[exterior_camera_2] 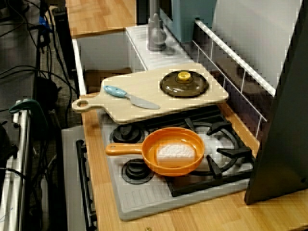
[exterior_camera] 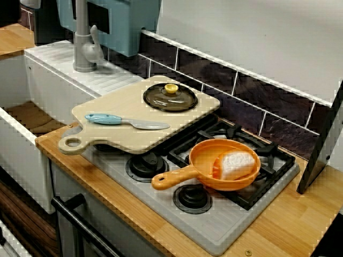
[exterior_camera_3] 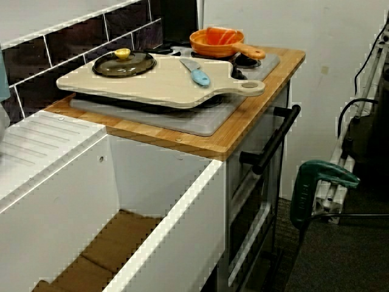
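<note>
Only a bit of the gripper shows in one view. An orange pan (exterior_camera: 201,155) sits on the right burners of a toy stove (exterior_camera: 214,225), handle pointing to the front. A white sponge-like block (exterior_camera: 236,164) lies inside it. A wooden cutting board (exterior_camera: 123,107) covers the stove's left half. On the board rest a dark glass lid (exterior_camera: 170,97) with a yellow knob and a knife (exterior_camera: 126,121) with a light-blue handle. From the stove's end I see the pan (exterior_camera_2: 159,140), block (exterior_camera_2: 176,153), board (exterior_camera_2: 144,91), lid (exterior_camera_2: 184,83) and knife (exterior_camera_2: 130,97). From the sink side, the pan (exterior_camera_3: 213,42) is far behind the board (exterior_camera_3: 158,85).
A grey faucet (exterior_camera: 83,43) stands on the white sink unit (exterior_camera: 48,75) left of the stove. A dark slanted panel (exterior_camera: 324,144) leans at the counter's right end. An oven door handle (exterior_camera_3: 276,140) juts out in front. A green clamp (exterior_camera_3: 316,182) and cables lie beside the unit.
</note>
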